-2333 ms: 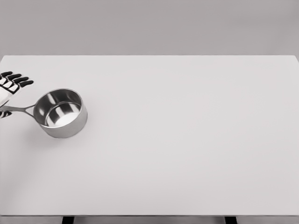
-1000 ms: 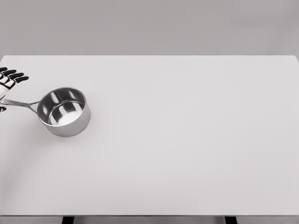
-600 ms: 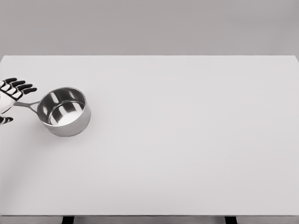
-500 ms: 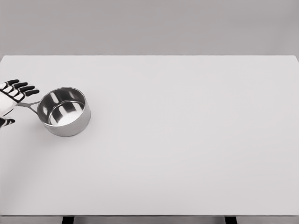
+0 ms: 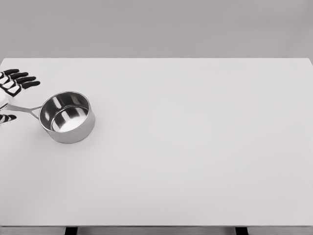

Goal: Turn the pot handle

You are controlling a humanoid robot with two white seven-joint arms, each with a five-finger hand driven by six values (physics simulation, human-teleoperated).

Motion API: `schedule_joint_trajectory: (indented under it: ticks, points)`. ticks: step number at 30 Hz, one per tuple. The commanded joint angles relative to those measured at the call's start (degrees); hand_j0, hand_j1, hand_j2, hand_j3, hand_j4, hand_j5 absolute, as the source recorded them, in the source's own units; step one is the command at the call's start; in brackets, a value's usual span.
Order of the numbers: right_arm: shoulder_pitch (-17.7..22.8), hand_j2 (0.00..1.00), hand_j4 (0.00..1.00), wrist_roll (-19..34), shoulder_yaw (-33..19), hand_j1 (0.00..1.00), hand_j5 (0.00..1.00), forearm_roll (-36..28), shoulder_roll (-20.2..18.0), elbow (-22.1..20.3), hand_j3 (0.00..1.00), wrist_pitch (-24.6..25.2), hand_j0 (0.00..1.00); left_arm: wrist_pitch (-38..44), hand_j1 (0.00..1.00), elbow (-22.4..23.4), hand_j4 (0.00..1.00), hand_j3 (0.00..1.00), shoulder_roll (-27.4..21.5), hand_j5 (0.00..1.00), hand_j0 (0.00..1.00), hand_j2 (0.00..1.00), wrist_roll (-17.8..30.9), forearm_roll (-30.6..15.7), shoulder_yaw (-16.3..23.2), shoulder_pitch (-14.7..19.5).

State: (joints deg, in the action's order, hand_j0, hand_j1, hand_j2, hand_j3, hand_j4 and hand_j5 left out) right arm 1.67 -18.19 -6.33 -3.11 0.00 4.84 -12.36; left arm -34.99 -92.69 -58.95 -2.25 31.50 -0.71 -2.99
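While the round, shiny steel pot [image 5: 67, 117] sits upright on the smooth white tabletop [image 5: 195, 147], its thin handle [image 5: 22, 108] points left. Beside that handle, the white-and-black left hand [image 5: 11, 90] has its fingers spread, grasping nothing.

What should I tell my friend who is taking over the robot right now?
Left hand: at the table's left edge, fingers spread, straddling the end of the pot handle but not closed on it.
Right hand: out of view.
Pot: upright and empty on the left part of the table, handle pointing left.
Done: the hand is at the handle.
Left: probably grip it and turn the pot.
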Motion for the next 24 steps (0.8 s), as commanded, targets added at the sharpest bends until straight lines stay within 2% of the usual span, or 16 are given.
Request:
schedule_joint_trajectory:
  ticks: [1,4,6,8,10,14,18,21,24]
  points:
    - [0.0,1.0,1.0,0.0,0.0,1.0,1.0,-0.1,0.0,0.0,1.0,0.0,1.0,0.0,1.0,-0.7,1.0,1.0,-1.1,1.0,1.0,1.0,0.1,-2.7,0.1,0.2]
    - [-0.1,1.0,1.0,-0.1,0.0,1.0,1.0,-0.1,0.0,0.0,1.0,0.0,1.0,0.0,1.0,-1.7,1.0,1.0,-0.7,1.0,1.0,1.0,0.1,-4.1,1.5,4.2]
    - [0.0,1.0,1.0,0.0,0.0,1.0,1.0,-0.1,0.0,0.0,1.0,0.1,1.0,0.0,1.0,-2.8,1.0,1.0,0.2,1.0,1.0,1.0,0.4,-4.0,6.2,9.9]
    - [0.0,1.0,1.0,0.0,0.0,1.0,1.0,-0.1,0.0,0.0,1.0,0.0,1.0,0.0,1.0,-3.1,1.0,1.0,4.9,1.0,1.0,1.0,0.5,-3.2,11.6,14.3]
    - [0.0,1.0,1.0,0.0,0.0,1.0,1.0,-0.1,0.0,0.0,1.0,0.0,1.0,0.0,1.0,-3.0,1.0,1.0,8.2,1.0,1.0,1.0,0.4,-0.4,15.6,16.7]
    - [-0.1,1.0,1.0,0.0,-0.1,1.0,1.0,-0.1,0.0,0.0,1.0,0.0,1.0,0.0,1.0,-2.5,1.0,1.0,9.8,1.0,1.0,1.0,0.8,-0.5,15.1,16.0]
    - [0.0,1.0,1.0,0.0,-0.1,1.0,1.0,-0.1,0.0,0.0,1.0,0.0,1.0,0.0,1.0,-2.1,1.0,1.0,9.7,1.0,1.0,1.0,0.8,-0.2,14.9,16.8]
    - [-0.1,1.0,1.0,0.0,0.0,1.0,1.0,-0.1,0.0,0.0,1.0,0.0,1.0,0.0,1.0,-1.2,1.0,1.0,9.2,1.0,1.0,1.0,0.8,-0.1,10.2,18.5]
    - [0.0,1.0,1.0,0.0,0.0,1.0,1.0,-0.1,0.0,0.0,1.0,0.0,1.0,0.0,1.0,-1.2,1.0,1.0,9.1,1.0,1.0,1.0,0.8,0.1,10.2,18.5]
